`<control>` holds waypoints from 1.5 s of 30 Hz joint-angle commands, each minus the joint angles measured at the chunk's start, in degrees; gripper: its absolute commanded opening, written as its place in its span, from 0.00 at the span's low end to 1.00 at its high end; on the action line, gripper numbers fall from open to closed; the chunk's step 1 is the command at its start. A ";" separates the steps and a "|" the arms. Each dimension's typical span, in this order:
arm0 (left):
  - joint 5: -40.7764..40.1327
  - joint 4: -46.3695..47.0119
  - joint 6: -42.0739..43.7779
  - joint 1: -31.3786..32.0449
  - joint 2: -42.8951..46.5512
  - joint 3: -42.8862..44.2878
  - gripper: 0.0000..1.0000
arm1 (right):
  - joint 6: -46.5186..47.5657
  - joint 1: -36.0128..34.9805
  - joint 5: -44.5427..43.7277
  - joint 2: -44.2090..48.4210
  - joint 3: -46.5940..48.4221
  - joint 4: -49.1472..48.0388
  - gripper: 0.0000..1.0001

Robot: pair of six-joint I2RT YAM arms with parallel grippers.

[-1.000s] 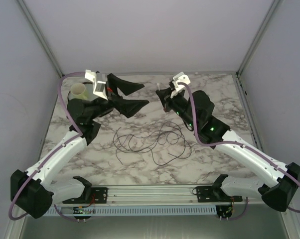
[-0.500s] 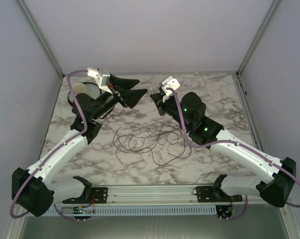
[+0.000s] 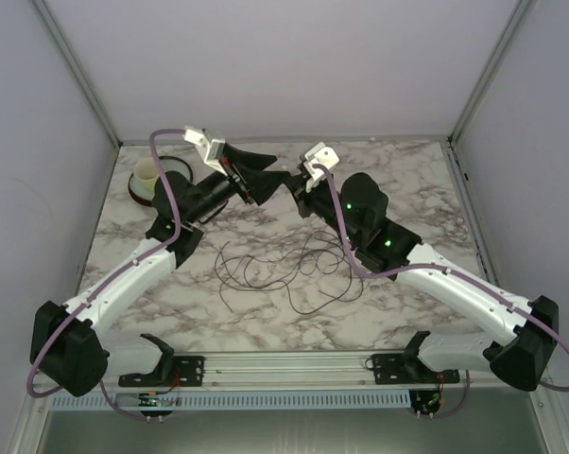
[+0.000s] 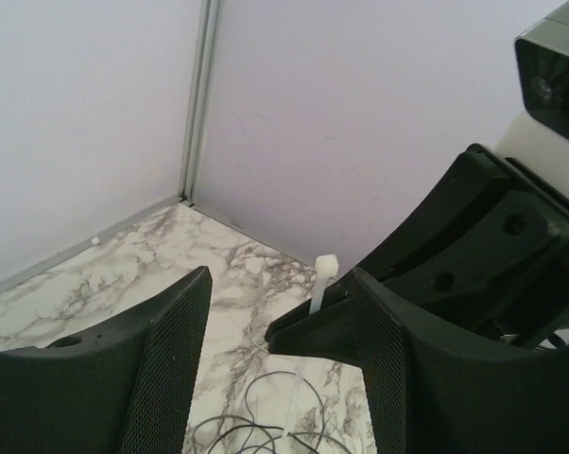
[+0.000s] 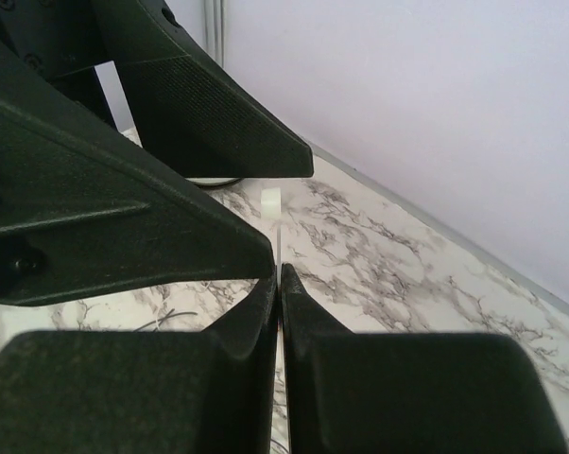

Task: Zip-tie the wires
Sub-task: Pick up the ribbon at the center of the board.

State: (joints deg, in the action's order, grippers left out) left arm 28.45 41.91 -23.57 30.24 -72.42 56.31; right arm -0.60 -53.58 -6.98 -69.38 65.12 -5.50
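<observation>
The marble worktop [image 3: 412,180] carries both arms, bolted at its near edge. The left arm [image 3: 124,281] reaches from the near-left corner toward the middle of the far edge. The right arm [image 3: 455,284] reaches from the near-right corner to the same spot, so the two grippers meet nose to nose just short of the far edge.

The wires [image 3: 294,267] lie in a loose tangle of thin dark loops at the centre of the worktop, nearer than both grippers and touched by neither.

A pale cup [image 3: 148,172] stands in the far-left corner against a dark round object [image 3: 174,176]; how the two sit together is unclear.

The left gripper [image 4: 280,284] has its fingers spread well apart, and they straddle the tip of the right gripper without visibly touching it. The right gripper [image 5: 280,276] has its fingers pressed together, pinching a white zip tie [image 4: 320,288]. The thin strip rises upright out of the closed tips, its small square head uppermost, standing in the gap between the left fingers [image 4: 171,350].
</observation>
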 commanded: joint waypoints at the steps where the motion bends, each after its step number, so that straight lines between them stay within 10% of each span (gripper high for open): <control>1: 1.08 3.32 0.22 0.63 -0.29 2.33 0.60 | -0.10 -0.73 0.21 -0.44 2.99 -1.01 0.00; 28: 0.13 2.06 2.32 2.01 -3.96 4.14 0.00 | -2.04 -0.48 -0.92 -0.92 2.73 -1.36 0.00; 38: -0.16 -1.84 3.58 0.28 -4.77 6.15 0.00 | -6.53 5.78 7.12 5.98 -3.61 -1.22 0.53; 45: 13.58 -1.07 1.62 -2.72 -5.58 9.66 0.00 | -13.73 20.37 32.83 12.80 -9.29 -2.92 0.77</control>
State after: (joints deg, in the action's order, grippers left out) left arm 32.23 40.29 -21.67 28.40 -77.60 61.82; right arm -8.82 -39.05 8.47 -59.31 56.84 -5.61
